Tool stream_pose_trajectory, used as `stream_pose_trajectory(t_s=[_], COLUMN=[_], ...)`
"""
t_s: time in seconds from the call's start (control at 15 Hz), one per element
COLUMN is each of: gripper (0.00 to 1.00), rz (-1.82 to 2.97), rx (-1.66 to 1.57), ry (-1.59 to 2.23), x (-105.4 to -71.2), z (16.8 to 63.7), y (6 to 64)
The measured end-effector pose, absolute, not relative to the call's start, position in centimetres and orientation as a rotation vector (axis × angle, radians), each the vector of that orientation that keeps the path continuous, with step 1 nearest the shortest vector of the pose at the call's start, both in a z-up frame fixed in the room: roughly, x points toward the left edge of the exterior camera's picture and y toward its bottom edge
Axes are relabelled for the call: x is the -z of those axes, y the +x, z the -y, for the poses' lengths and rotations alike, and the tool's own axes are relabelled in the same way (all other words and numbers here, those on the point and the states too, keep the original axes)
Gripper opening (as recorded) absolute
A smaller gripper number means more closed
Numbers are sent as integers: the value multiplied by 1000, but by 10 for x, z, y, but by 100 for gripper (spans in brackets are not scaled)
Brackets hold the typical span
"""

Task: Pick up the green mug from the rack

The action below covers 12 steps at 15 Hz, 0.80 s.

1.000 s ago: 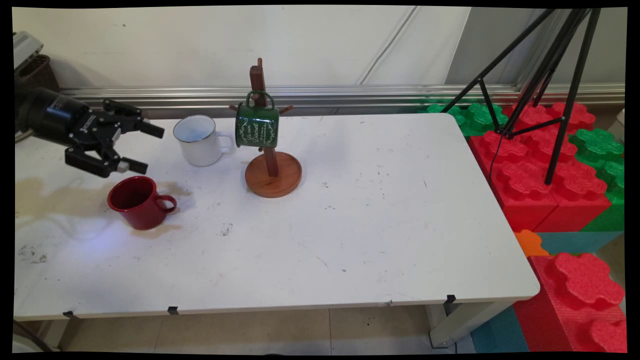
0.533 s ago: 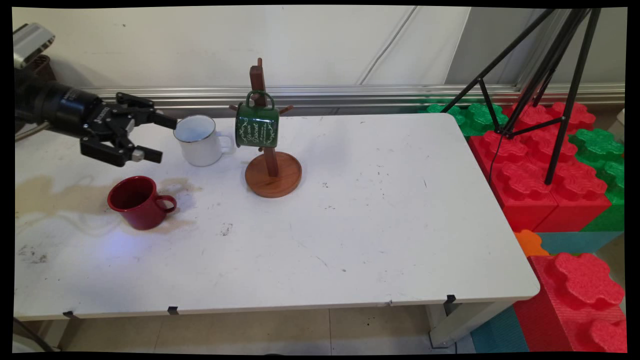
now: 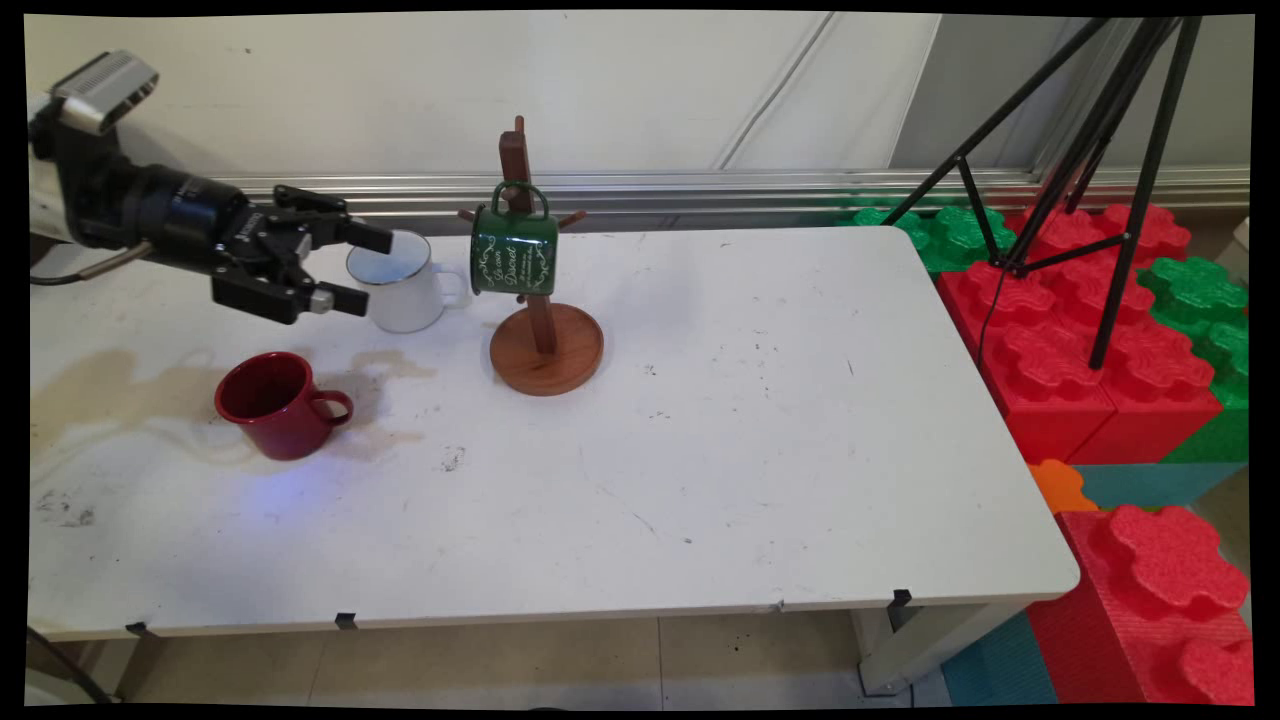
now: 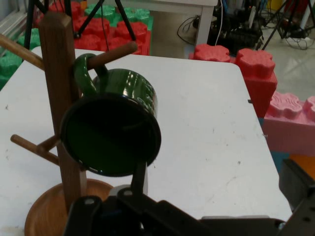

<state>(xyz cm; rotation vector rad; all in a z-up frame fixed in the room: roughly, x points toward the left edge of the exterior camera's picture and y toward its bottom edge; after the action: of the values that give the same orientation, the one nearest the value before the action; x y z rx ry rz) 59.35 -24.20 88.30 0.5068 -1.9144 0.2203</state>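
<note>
The arm is reaching in from the left, held nearly level above the table (image 3: 760, 440), its black wrist pointing to the right and tipped slightly downward. The gripper (image 3: 355, 268) is standing spread open with nothing between its fingers (image 3: 368, 238): the upper finger is crossing in front of the rim of the white mug (image 3: 405, 285), the lower one is lying over that mug's left side. Whether either finger is touching the mug cannot be told. The white mug is standing upright on the table, its handle turned toward the wooden mug tree (image 3: 541, 330) just to its right. A green mug (image 3: 514, 250) is hanging by its handle from a peg of that tree; in the hand view the green mug (image 4: 110, 132) is showing its dark open mouth straight ahead of the gripper's linkage, with the tree's post (image 4: 61, 98) beside it. A red mug (image 3: 275, 403) is sitting upright below the gripper, nearer the camera, apart from it.
</note>
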Motion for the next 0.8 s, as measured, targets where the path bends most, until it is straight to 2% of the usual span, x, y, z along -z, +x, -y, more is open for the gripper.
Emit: stream_pose_trajectory(t_s=[0.8], gripper=[100], rz=[1879], rx=[-186], ry=[510], x=[-854], z=[271], y=[556])
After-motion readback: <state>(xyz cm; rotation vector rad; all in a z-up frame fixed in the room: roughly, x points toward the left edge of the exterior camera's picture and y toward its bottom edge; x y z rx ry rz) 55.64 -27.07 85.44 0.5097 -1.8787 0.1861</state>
